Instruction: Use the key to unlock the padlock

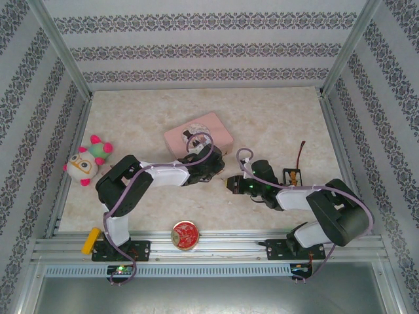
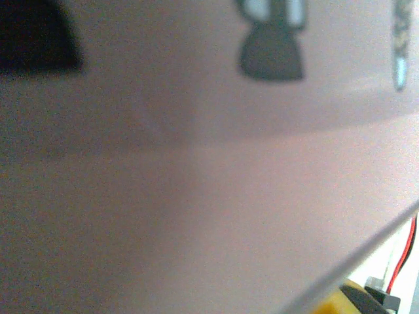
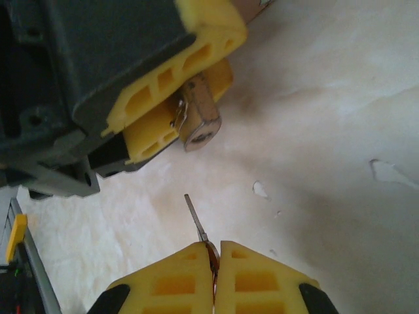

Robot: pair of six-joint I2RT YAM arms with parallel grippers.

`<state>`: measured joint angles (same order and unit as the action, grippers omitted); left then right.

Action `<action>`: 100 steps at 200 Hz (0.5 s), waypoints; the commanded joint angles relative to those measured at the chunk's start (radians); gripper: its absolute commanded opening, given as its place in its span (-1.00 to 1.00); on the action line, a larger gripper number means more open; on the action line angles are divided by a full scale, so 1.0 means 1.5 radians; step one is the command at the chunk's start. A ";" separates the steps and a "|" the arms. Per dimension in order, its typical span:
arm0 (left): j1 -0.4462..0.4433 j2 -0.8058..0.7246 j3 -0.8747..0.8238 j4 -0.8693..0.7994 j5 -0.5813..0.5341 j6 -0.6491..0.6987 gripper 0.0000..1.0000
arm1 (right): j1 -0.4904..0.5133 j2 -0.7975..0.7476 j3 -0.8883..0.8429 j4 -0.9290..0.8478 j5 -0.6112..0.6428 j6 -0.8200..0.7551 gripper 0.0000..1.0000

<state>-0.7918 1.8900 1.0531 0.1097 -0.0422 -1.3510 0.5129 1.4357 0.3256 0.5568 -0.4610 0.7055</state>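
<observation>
Right wrist view showed the right gripper (image 3: pixel 215 252) pinched shut on the key (image 3: pixel 195 219), its blade just short of the padlock (image 3: pixel 198 121), which the left gripper (image 3: pixel 196 85) clamped above the tabletop (image 3: pixel 327 131); insertion seemed next, calling for fine alignment with the keyhole (image 3: pixel 200 139)

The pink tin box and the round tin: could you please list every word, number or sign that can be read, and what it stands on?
No text can be read.
On the pink tin box: a round print on the lid, too small to read.
On the pink surface in the left wrist view: blurred dark marks, unreadable.
On the round tin: a red-gold pattern, too small to read.
On the padlock: no marking legible.
</observation>
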 commanded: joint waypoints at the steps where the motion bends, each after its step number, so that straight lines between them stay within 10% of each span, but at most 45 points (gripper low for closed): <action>1: 0.004 0.017 -0.014 0.050 0.079 -0.039 -0.77 | -0.013 -0.012 -0.008 0.024 0.032 0.011 -1.00; 100: 0.006 0.026 -0.013 0.063 0.082 -0.047 -0.78 | -0.021 0.006 0.031 0.028 0.052 0.028 -1.00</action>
<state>-0.7914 1.8900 1.0508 0.1158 -0.0418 -1.3502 0.4797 1.4345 0.3340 0.5694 -0.4065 0.7349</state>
